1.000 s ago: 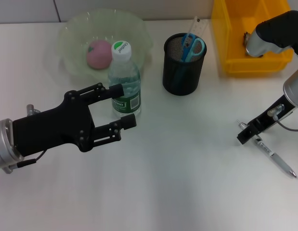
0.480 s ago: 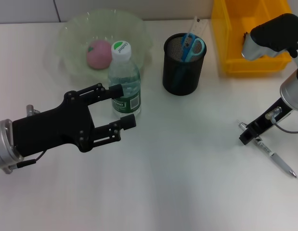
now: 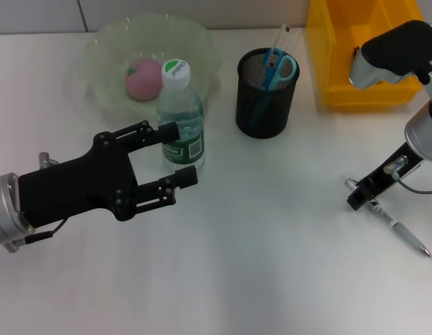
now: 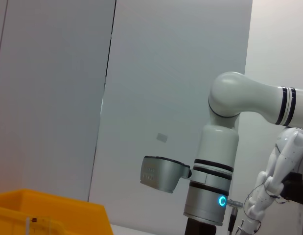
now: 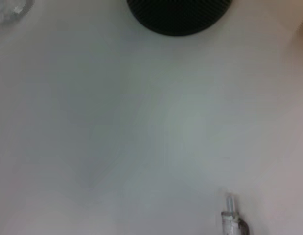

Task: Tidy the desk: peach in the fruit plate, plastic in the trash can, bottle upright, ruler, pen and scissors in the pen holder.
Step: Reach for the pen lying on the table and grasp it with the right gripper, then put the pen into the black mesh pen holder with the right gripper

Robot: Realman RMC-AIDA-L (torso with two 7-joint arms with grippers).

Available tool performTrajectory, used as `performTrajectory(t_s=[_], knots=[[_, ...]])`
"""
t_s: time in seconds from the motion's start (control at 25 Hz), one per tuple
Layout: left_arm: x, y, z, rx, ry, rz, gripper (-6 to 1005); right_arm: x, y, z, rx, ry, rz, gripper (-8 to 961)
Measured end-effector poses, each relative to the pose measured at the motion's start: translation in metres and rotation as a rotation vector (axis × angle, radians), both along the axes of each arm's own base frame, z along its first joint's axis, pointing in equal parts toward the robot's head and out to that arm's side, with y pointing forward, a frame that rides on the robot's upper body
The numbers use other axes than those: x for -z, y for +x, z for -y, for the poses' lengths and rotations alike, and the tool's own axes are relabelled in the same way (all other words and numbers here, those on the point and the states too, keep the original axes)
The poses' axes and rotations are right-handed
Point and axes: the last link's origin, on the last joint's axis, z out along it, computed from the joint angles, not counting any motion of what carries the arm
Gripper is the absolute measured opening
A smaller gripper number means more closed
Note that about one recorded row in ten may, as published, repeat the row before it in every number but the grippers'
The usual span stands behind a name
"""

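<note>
Above the white table, the left gripper hangs nearest, its fingers apart beside the upright bottle without closing on it. To the right, the right gripper is down over the pen; only the pen's far tip shows in the right wrist view, and I cannot tell how the fingers stand. Farther back, the pen holder holds the scissors and the clear ruler, both partly hidden. The peach lies in the fruit plate. The trash can is cut off; its contents are unclear.
</note>
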Motion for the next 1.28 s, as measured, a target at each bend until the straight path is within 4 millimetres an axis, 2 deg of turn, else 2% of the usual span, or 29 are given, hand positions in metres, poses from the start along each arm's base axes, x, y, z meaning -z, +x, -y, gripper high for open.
performTrajectory(t_s=[0.56,0.68,1.04,1.28], knots=[[0.0,0.0,0.0,0.0,0.001,0.002,728,0.002,-0.001,0.001,-0.004,-0.012,0.007,273],[0.0,0.0,0.0,0.0,0.001,0.002,728,0.001,-0.002,0.0,-0.008,-0.01,0.007,180],[0.0,0.0,0.0,-0.001,0.003,0.004,728,-0.003,-0.008,-0.004,-0.046,0.018,-0.006,179],[-0.001,0.0,-0.001,-0.002,0.006,0.005,728,-0.019,-0.029,-0.006,-0.153,0.108,-0.118,180]])
